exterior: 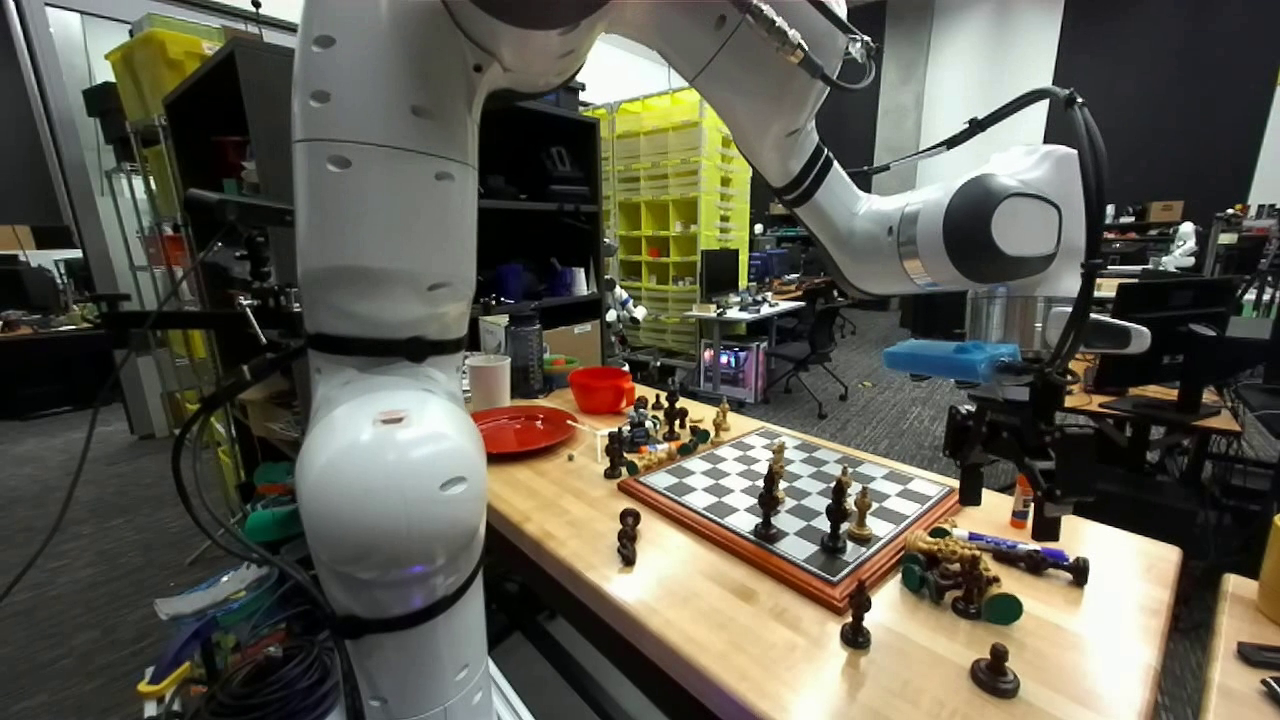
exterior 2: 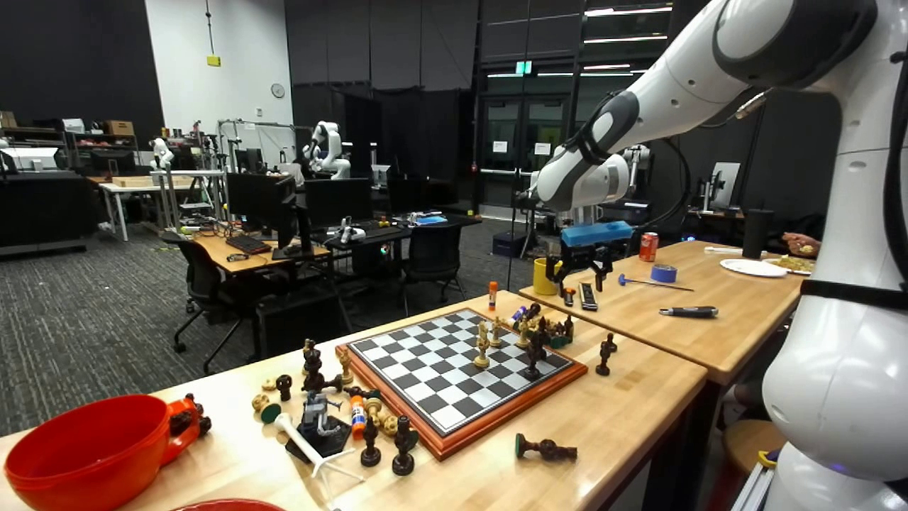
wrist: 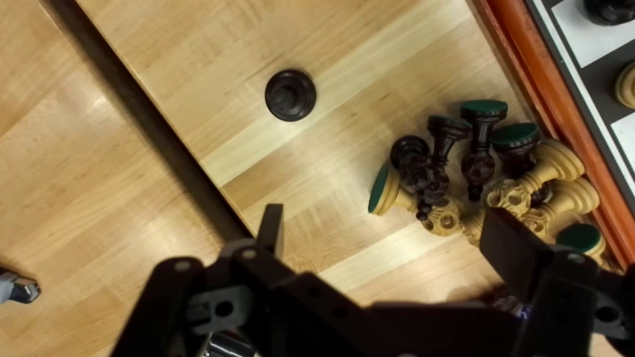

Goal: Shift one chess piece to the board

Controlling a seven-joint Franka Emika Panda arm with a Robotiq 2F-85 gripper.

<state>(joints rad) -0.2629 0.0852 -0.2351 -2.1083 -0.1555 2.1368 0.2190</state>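
In an exterior view we see the board [exterior: 725, 485] flat on the bench [exterior: 740, 630], a wide strip of wood running along its near edge. The hand [exterior: 1008, 505] hangs in the air toward the bench's end, where a pawn [exterior: 995, 672] stands, apart from the board.

In an exterior view, too, we find dark and pale pieces [exterior 2: 482, 346] upright on the board, gathered at the end nearer the hand. A dark piece [exterior 2: 546, 448] lies on its side near the rim.

In the wrist view we look past two blunt, straight fingers [wrist: 270, 225], held wide apart, onto streaky blond wood. A heap [wrist: 480, 163] of turned pieces, some with round green bases, lies at the board's smooth red-brown rim; whether they touch it we cannot tell. Between the heap and a dark gap [wrist: 144, 114] at the bench's side, the pawn shows as a dark disc with wood on all sides.
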